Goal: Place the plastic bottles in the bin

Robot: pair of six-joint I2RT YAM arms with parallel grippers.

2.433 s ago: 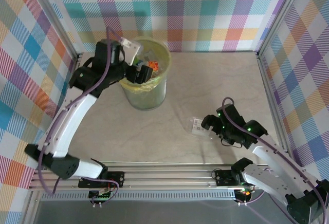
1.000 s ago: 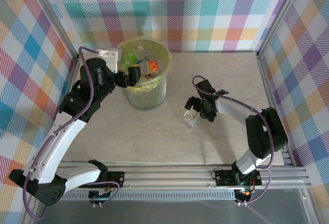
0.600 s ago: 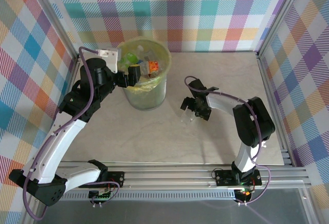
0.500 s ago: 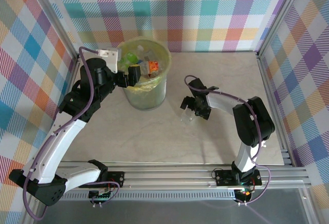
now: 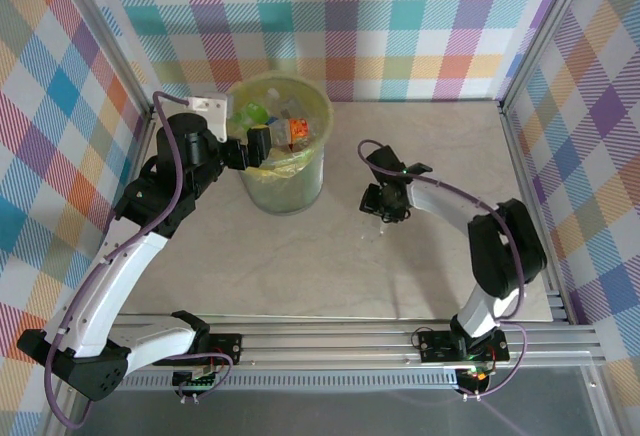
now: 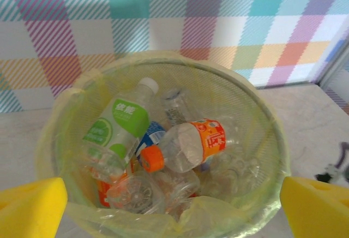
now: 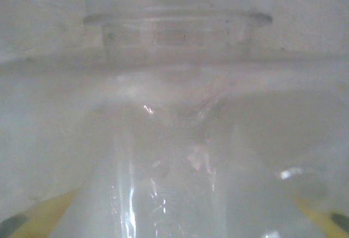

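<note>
Top view was bright and even; the arms threw soft, short shadows on the table (image 5: 300,271); left wrist view was sharp on the bin (image 6: 240,96), its yellow fingertips (image 6: 30,208) blurred at the corners; right wrist view was milky, the clear bottle (image 7: 174,156) out of focus, faint glints.

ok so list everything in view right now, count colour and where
bin: one, translucent, yellow-lined, far side of table, left of centre
bottles in bin: several, clear with orange, green and blue labels; exact count cannot tell
clear bottle: one, no label seen, held right of bin
table: one, pale beige
walls: plaid, many colours, on three sides
rail: one, silver, near edge
left end effector: one, open, yellow-tipped, at bin's near-left rim
right end effector: one, black, closed on the clear bottle, mid table
</note>
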